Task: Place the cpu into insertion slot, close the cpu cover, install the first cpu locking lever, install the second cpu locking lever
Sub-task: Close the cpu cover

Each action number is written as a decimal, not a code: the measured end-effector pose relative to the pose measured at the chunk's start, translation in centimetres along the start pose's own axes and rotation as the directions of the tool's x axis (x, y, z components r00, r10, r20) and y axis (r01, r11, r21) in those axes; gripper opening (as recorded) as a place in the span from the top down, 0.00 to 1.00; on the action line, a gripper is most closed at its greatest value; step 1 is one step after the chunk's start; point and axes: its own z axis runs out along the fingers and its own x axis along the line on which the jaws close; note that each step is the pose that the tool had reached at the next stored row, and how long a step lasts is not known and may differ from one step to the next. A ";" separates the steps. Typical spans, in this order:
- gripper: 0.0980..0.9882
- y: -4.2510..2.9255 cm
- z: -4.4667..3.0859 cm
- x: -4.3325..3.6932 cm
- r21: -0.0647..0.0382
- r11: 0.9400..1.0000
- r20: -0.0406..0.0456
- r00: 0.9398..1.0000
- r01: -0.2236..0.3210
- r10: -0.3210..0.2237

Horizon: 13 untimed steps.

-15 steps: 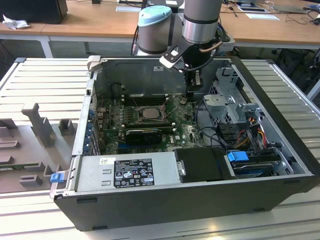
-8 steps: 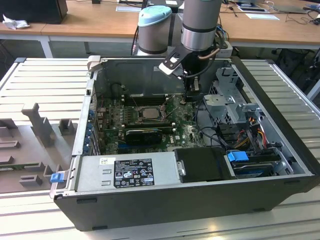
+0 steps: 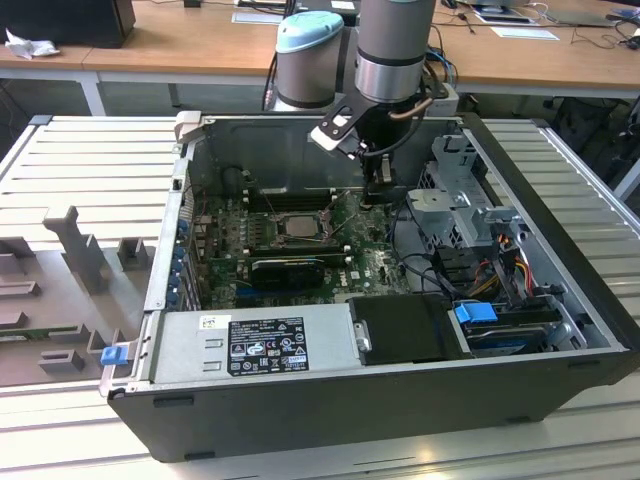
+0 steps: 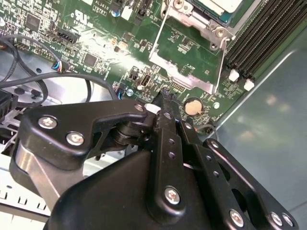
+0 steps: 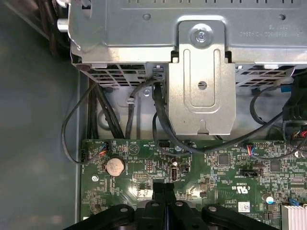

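Closest to the lens in both wrist views is the tool [image 4: 163, 97], its black linkage leading to two fingers pressed together with nothing between them. It hangs low inside an open computer case [image 3: 400, 400], a little to the exterior view's right of the insertion slot [image 3: 295, 226] on the green circuit board [image 3: 228, 245].

The cpu [image 4: 223, 4] appears to lie inside the slot, its pale top just visible. The cpu cover [image 4: 188, 80] looks swung open on the slot's side nearest the tool, with green board showing through its square opening.

The risk, as I judge it, comes from how close the fingertips are to the board. A coin battery [image 4: 193, 106] and small connectors sit just beside them, and a careless drop or sideways sweep could knock these or catch the raised cover's edge.

The exterior view gives the whole case and the arm reaching down into it. The second wrist view gives the slot's corner and the cover up close. The first wrist view faces away from the slot, toward a grey metal bracket [image 5: 204, 81] and loose black cables [image 5: 158, 120] that could snag.
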 end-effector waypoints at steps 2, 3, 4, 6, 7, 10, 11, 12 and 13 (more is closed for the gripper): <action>0.99 -0.07 0.00 0.00 0.000 1.000 0.000 1.000 0.000 0.000; 0.99 -0.16 -0.01 0.00 0.000 1.000 0.000 1.000 0.000 0.000; 0.99 -0.29 -0.02 0.00 0.000 1.000 0.000 1.000 0.000 0.000; 0.99 -0.43 -0.03 0.00 0.000 1.000 0.000 1.000 0.000 0.000; 0.99 -0.50 -0.03 0.00 0.000 1.000 0.000 1.000 0.000 0.000; 0.99 -0.88 -0.06 0.00 0.000 1.000 0.000 1.000 0.000 0.000; 0.99 -1.05 -0.07 0.00 0.000 1.000 0.000 1.000 0.000 0.000; 0.99 -1.32 -0.09 0.00 0.000 1.000 0.000 1.000 0.000 0.000; 0.99 -1.51 -0.10 0.00 0.000 1.000 0.000 1.000 0.000 0.000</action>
